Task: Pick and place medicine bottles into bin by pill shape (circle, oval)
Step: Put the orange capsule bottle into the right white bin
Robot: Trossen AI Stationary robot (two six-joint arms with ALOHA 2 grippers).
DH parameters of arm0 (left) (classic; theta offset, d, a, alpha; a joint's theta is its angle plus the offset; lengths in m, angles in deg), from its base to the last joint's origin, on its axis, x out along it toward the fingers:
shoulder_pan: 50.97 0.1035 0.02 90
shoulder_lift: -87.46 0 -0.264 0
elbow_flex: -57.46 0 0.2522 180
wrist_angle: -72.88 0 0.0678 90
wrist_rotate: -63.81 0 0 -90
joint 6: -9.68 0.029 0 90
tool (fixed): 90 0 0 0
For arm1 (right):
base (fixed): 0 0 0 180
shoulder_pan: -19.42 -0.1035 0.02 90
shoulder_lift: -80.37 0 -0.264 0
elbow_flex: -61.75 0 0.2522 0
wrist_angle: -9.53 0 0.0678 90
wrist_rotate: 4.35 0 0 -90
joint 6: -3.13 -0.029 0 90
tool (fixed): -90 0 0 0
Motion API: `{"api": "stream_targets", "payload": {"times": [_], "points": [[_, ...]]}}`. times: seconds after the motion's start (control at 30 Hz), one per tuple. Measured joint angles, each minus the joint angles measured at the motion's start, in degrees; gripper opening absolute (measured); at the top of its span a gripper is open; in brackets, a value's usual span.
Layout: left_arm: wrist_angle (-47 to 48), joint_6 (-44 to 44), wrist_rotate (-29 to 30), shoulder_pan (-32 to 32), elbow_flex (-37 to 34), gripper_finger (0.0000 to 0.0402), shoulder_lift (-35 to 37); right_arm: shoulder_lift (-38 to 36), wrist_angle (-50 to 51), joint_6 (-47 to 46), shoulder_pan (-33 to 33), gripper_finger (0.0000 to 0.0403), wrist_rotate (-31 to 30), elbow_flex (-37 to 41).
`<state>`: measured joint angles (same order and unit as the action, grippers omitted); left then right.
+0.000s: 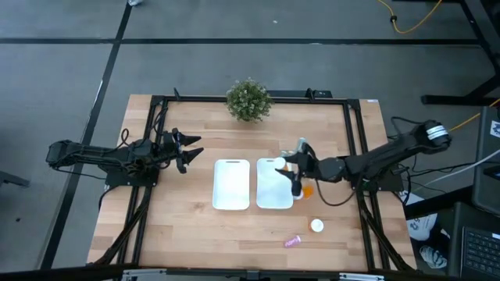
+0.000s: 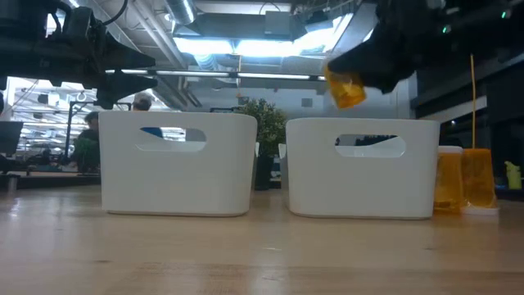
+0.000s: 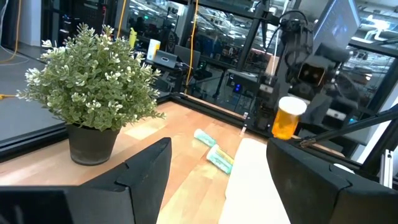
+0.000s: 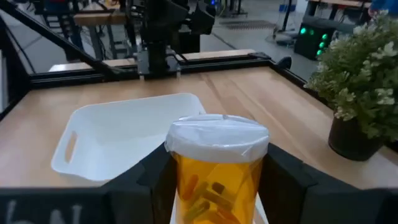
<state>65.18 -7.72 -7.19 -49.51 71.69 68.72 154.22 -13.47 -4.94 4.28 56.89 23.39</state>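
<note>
My right gripper [image 1: 291,165] is shut on an orange medicine bottle with a white cap [image 4: 214,177], above the far end of the right white bin [image 1: 274,195]. Oblong pills show through its wall. In the low view the bottle [image 2: 345,88] hangs higher than the bin's rim. The left white bin [image 1: 232,185] stands beside the right one. Two pale teal bottles [image 3: 213,149] lie on their sides on the wood. My left gripper [image 1: 190,150] waits open at the table's left. My right gripper pinches the orange bottle's side wall [image 4: 180,186] between its two fingers, just under the cap. The fingers [image 4: 283,180] come nearly level from the table's right side, one on each side. The bottle stands about upright, cap up, lifted clear of bin and table.
A potted plant [image 1: 248,100] stands at the far edge. An orange bottle [image 1: 307,189] stands right of the right bin. A white-capped bottle [image 1: 316,225] and a pink one [image 1: 293,241] are nearer the front. Black frame rails [image 1: 355,133] border the table.
</note>
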Motion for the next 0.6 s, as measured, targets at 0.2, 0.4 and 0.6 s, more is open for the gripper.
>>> {"api": "stream_targets", "payload": {"times": [0.2,0.4,0.6], "points": [[0.0,0.0,0.0,0.0,0.0,0.0255,0.0,11.3,-11.2,1.3,0.3,0.0183,0.5,-0.8],[0.0,0.0,0.0,0.0,0.0,0.0255,0.0,15.6,-14.6,5.8,-0.3,0.0183,-0.2,-2.5],[0.0,0.1,0.0,0.0,0.0,0.0255,0.0,8.2,-14.0,14.6,-4.1,0.0182,-16.4,-2.1]]}}
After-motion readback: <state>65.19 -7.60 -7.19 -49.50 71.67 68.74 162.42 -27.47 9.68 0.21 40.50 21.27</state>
